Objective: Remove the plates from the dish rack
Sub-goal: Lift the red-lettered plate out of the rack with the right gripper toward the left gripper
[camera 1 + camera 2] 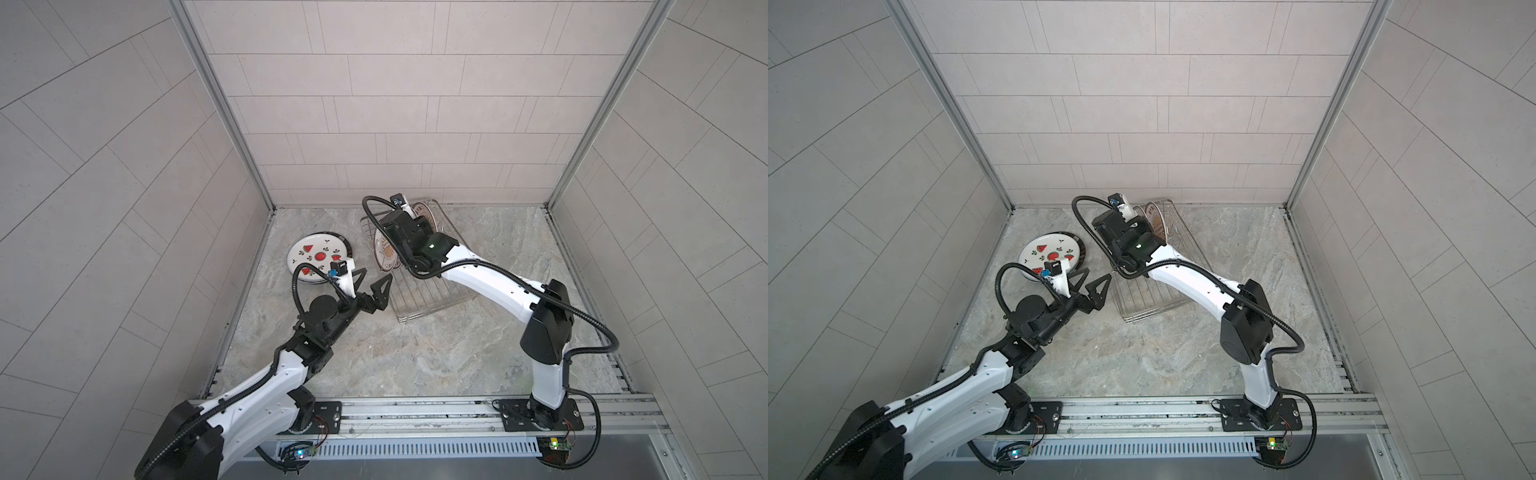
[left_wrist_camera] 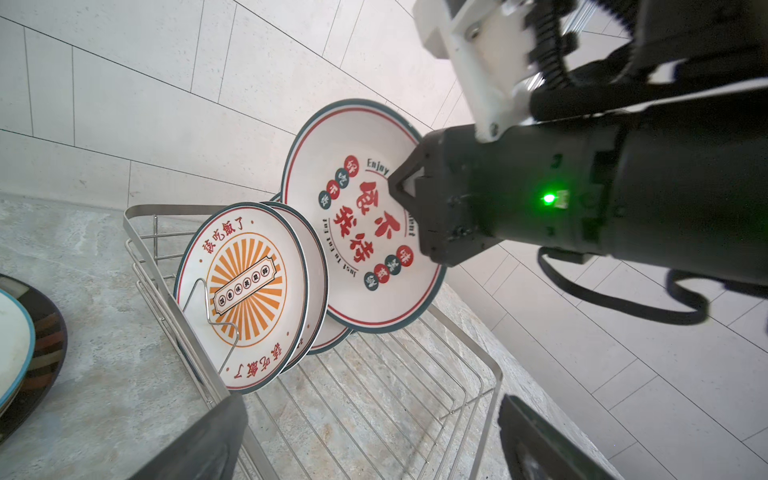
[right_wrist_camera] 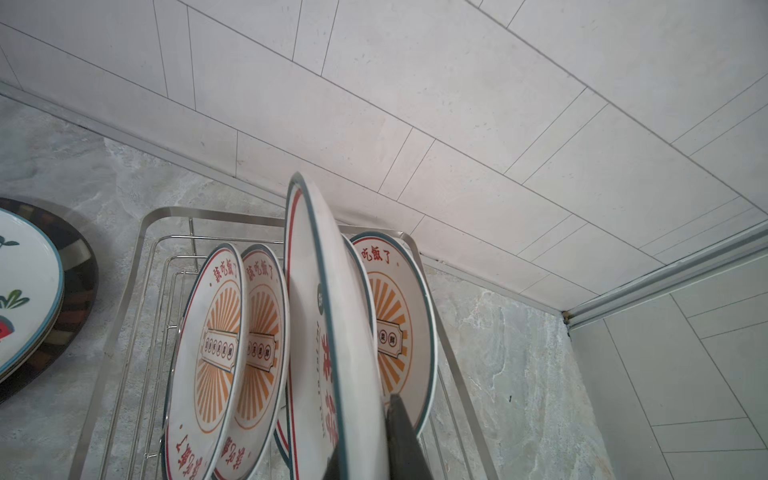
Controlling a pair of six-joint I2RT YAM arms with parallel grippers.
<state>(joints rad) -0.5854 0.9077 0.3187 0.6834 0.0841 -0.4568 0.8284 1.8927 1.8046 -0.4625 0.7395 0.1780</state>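
The dish rack (image 1: 415, 318) (image 1: 1144, 309), a silver wire basket, sits slantwise near the back wall. Orange sunburst plates (image 2: 245, 291) (image 3: 216, 345) stand upright in it. My right gripper (image 3: 365, 440) is shut on the edge of a white plate with red characters (image 2: 357, 266) (image 3: 316, 291), held upright above the others. In both top views the right arm hides that plate. My left gripper (image 1: 377, 274) (image 1: 1099, 274) (image 2: 370, 449) is open and empty by the rack's near left corner. A watermelon plate (image 1: 318, 253) (image 1: 1050, 251) lies flat on a stack at the left.
A dark striped plate (image 1: 347, 243) shows under the watermelon plate. The tiled back wall (image 1: 415, 166) stands close behind the rack, and side walls close in the marble table (image 1: 415, 361). A metal rail (image 1: 415, 409) carries both arm bases along the front edge.
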